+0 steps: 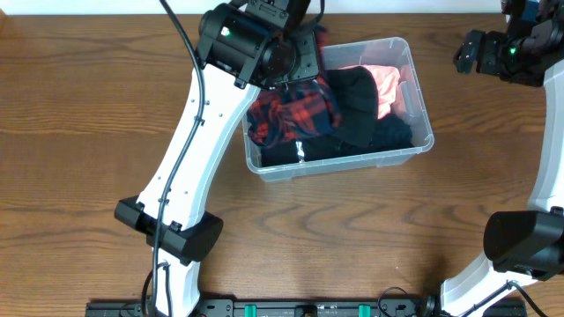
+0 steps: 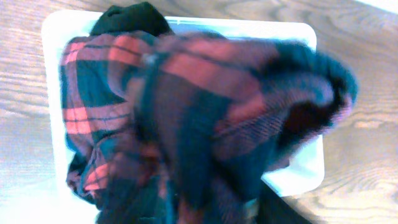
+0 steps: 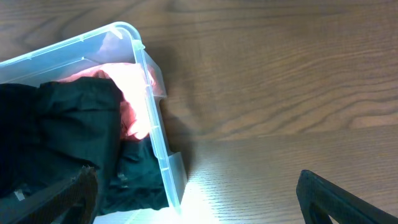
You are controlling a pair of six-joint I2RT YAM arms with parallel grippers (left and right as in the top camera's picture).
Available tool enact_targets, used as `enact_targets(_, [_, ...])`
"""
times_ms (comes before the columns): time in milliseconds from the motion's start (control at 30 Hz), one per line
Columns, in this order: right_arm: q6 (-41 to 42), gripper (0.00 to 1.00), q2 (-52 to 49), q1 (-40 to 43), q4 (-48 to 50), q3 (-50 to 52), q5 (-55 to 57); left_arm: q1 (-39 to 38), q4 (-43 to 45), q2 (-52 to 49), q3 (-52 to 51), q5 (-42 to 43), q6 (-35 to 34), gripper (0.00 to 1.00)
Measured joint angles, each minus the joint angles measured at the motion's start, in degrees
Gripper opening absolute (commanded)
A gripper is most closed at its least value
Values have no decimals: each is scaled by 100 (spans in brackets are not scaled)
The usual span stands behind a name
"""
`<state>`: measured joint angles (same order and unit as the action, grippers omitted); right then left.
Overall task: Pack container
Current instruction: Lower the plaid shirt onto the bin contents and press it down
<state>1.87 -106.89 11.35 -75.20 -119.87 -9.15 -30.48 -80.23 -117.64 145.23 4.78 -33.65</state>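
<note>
The clear plastic container (image 1: 421, 104) stands at the back middle of the wooden table, filled with clothes. My left gripper (image 1: 298, 63) hangs over its left half and is opening on a red-and-black plaid cloth (image 1: 291, 110). That cloth fills the left wrist view (image 2: 186, 112) and hides the fingers, with the container's rim (image 2: 53, 37) below it. A black garment (image 1: 357, 97) and a pink garment (image 1: 388, 84) lie in the right half. My right gripper (image 1: 471, 51) is open and empty, off the container's right end. The right wrist view shows its open fingers (image 3: 202, 202) beside the container wall (image 3: 148, 87).
The left arm's white links (image 1: 189, 150) cross the table left of the container. The right arm's base (image 1: 520, 242) stands at the front right. In the right wrist view the pink garment (image 3: 134, 93) and black garment (image 3: 56, 124) press against the wall.
</note>
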Motion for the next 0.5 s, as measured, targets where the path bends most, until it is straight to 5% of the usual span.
enact_targets(500, [-2, 99, 0, 0, 0, 0, -2, 0, 608, -127, 0, 433, 177, 64])
